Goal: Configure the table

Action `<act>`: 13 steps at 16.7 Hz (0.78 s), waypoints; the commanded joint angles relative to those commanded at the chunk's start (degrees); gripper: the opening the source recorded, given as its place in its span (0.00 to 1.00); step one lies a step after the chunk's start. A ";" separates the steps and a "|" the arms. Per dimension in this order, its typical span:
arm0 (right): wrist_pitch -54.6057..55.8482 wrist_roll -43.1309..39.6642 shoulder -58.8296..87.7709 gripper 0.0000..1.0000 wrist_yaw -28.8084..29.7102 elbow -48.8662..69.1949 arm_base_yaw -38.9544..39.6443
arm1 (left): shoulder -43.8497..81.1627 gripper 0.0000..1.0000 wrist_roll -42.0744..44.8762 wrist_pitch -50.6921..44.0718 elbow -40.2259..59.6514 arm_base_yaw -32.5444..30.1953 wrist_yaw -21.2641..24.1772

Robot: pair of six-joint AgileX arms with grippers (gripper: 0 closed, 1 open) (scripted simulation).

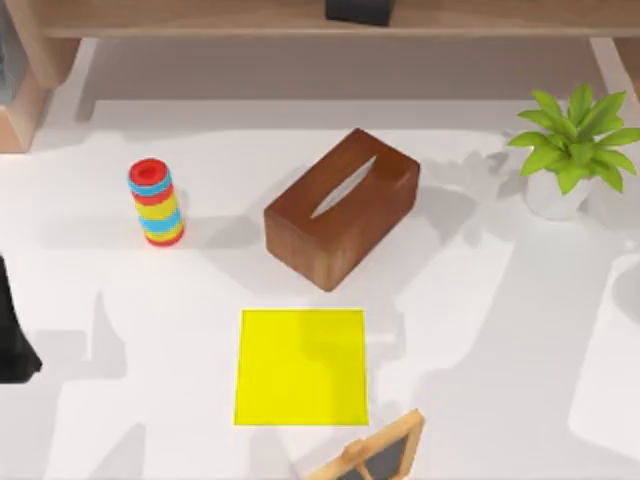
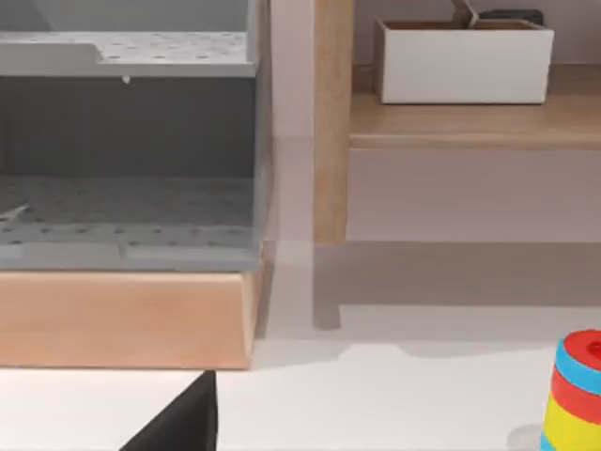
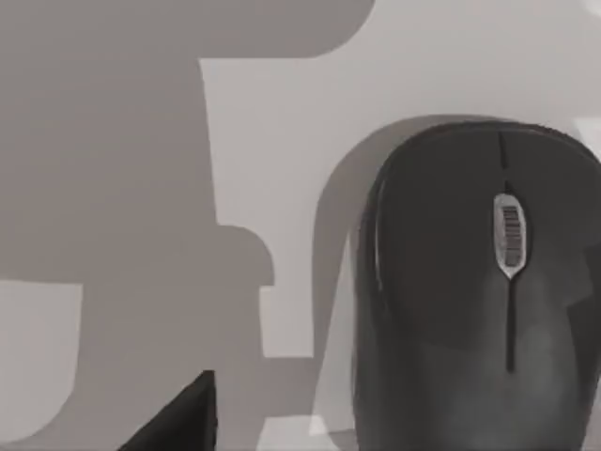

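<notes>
Right gripper: only one of the fingers in sight, so whether they are apart or together I cannot tell. Directly under its wrist camera, close, a black computer mouse with a silver scroll wheel lies flat on the white table.

Left arm: parked at the table's left edge, gripper state likewise not readable. Just ahead of it a ring stack stands upright, red ring on top, with yellow, blue and red bands below. Beyond the stack, the wooden shelf unit carries a white box.

Farther out toward table centre: a brown wooden tissue box, set at an angle. Near it a flat yellow mat; a small wood-framed chalkboard sits at the mat's near corner. A potted green plant stands well apart at the far right.
</notes>
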 joint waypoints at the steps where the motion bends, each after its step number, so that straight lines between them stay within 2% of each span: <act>1: 0.63 0.06 -0.03 1.00 0.02 -0.56 0.01 | 0.00 1.00 0.00 0.00 0.00 0.00 0.00; 9: 3.74 0.18 0.47 1.00 0.01 -2.95 0.27 | 0.00 1.00 0.00 0.00 0.00 0.00 0.00; 13: 3.74 0.18 0.47 0.70 0.01 -2.95 0.27 | 0.00 1.00 0.00 0.00 0.00 0.00 0.00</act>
